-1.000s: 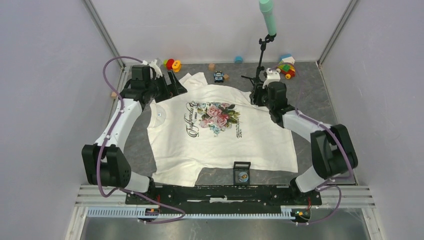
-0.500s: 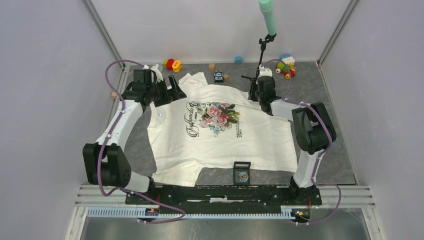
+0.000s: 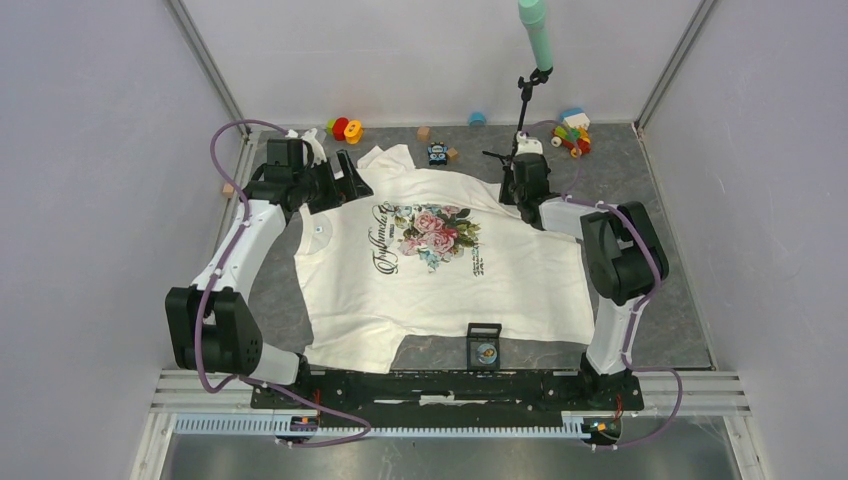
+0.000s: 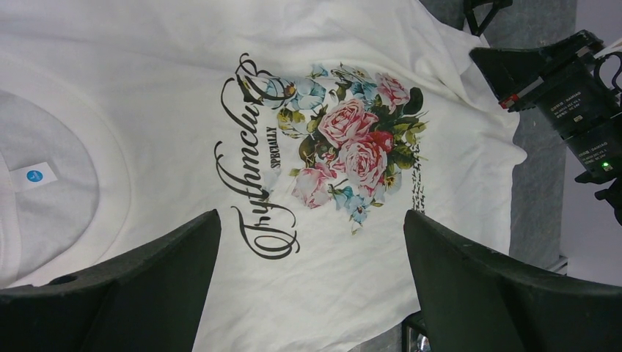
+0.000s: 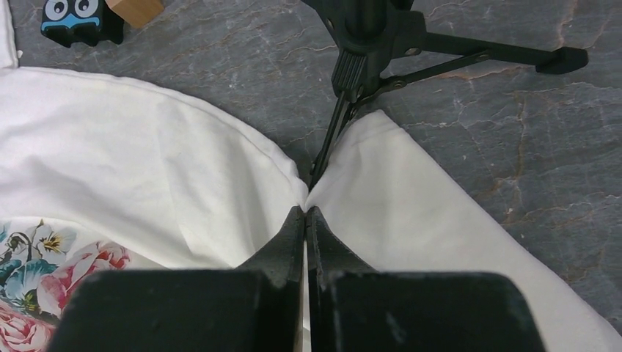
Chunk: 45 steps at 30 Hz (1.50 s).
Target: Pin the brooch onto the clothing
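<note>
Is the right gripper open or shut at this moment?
Shut on the T-shirt: the right gripper's fingers meet without a gap, and white fabric puckers toward their tips.

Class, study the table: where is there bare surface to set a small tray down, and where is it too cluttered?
Widest bare mat: between the right edge of the T-shirt and the right wall, partly under the right arm. A smaller gap: between hem and near rail, left of the brooch. Crowded: the back edge, with toys and a tripod.
</note>
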Each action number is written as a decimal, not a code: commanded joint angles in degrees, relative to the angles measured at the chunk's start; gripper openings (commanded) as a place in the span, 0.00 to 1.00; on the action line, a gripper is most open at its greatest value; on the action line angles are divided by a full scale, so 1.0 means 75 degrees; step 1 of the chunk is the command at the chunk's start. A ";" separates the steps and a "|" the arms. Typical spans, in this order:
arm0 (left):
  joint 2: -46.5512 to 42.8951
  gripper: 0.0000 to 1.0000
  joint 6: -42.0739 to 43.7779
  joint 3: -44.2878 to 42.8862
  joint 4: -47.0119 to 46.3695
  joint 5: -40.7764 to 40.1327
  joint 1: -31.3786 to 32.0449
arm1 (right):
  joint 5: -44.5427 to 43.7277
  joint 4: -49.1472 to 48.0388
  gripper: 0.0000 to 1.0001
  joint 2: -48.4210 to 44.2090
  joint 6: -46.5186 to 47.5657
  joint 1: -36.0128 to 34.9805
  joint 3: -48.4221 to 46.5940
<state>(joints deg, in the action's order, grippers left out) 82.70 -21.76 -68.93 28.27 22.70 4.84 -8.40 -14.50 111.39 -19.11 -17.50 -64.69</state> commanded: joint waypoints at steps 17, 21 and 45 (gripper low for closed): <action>-0.0378 1.00 0.0323 0.0108 -0.0055 -0.0175 -0.0054 | -0.0289 -0.0420 0.00 -0.1819 0.0518 0.1089 0.0450; -0.0330 1.00 0.0314 0.0120 -0.0055 -0.0143 -0.0045 | 0.0516 -0.0315 0.00 -0.1416 0.1415 0.1386 -0.0089; -0.2049 1.00 0.0883 0.1898 -0.0014 -0.0929 0.0095 | 0.2540 0.3846 0.81 -0.7297 0.0779 -0.0677 0.2890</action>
<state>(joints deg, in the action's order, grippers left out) 68.71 -18.68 -54.00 28.69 16.95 5.23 9.23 5.85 65.87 -10.66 -17.61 -48.97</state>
